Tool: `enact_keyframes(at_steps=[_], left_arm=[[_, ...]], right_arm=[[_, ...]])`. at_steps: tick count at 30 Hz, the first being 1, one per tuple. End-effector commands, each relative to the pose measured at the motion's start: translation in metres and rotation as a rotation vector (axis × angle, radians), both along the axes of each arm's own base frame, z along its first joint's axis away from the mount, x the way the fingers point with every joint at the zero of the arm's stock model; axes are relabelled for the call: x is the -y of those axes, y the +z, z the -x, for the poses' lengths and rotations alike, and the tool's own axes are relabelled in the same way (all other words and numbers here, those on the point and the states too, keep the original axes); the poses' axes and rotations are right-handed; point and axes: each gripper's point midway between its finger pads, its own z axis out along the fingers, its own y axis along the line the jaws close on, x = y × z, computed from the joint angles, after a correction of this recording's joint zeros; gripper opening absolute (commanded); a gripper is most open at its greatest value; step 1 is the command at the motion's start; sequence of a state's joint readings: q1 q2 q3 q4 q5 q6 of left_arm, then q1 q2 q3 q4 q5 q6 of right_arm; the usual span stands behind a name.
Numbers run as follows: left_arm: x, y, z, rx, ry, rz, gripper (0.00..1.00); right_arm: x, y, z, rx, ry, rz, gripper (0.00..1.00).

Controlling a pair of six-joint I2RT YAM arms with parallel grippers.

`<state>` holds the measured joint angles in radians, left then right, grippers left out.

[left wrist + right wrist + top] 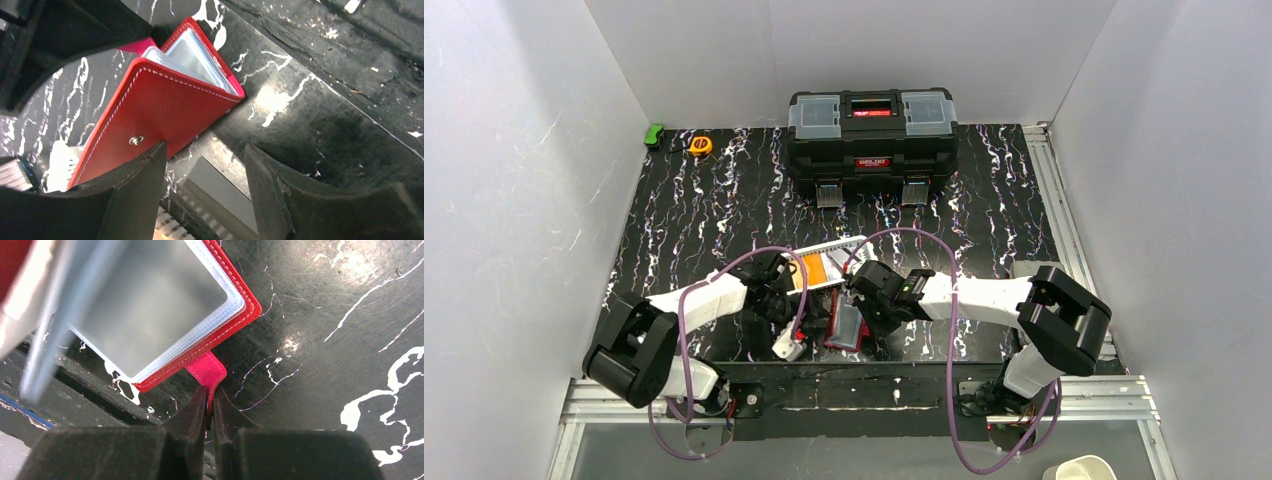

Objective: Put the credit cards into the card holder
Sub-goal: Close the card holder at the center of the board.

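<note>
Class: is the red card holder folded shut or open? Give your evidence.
Open: the card holder gapes, its clear sleeves exposed, and its snap tab is unfastened, pinched by the right pincer.

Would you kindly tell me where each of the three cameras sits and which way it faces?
Top external: above and behind the robot, looking down on the black marbled table and black plastic toolbox; left arm and right arm show.
Left wrist: on the left arm, looking past the open left gripper at the red leather-like card holder.
Right wrist: on the right arm, looking at the right gripper pinching the holder's red snap tab.
Shared: both wrist views show the holder's clear sleeves.
</note>
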<state>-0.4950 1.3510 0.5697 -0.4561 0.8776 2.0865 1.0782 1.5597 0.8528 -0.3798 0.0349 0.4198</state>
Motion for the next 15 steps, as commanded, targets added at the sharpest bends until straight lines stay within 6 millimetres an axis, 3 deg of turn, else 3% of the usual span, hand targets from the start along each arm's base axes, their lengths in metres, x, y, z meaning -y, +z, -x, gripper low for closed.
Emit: enact_keyframes(at_steps=[1, 5, 9, 15], left_arm=[[0.036, 0.042, 0.001, 0.36, -0.342, 0.247, 0.58], [0.046, 0.059, 0.011, 0.256, -0.293, 0.28, 0.63], [0.051, 0.061, 0.018, 0.125, -0.234, 0.255, 0.65], [0.052, 0.062, 0.016, -0.217, 0.018, 0.13, 0.65]], right_arm=[[0.004, 0.0, 0.004, -0.01, -0.015, 0.009, 0.01], [0.0, 0.003, 0.002, -0.007, -0.045, -0.026, 0.01], [-0.005, 0.007, -0.001, -0.012, -0.074, -0.068, 0.01], [-0.006, 0.013, -0.004, -0.045, -0.118, -0.144, 0.01]])
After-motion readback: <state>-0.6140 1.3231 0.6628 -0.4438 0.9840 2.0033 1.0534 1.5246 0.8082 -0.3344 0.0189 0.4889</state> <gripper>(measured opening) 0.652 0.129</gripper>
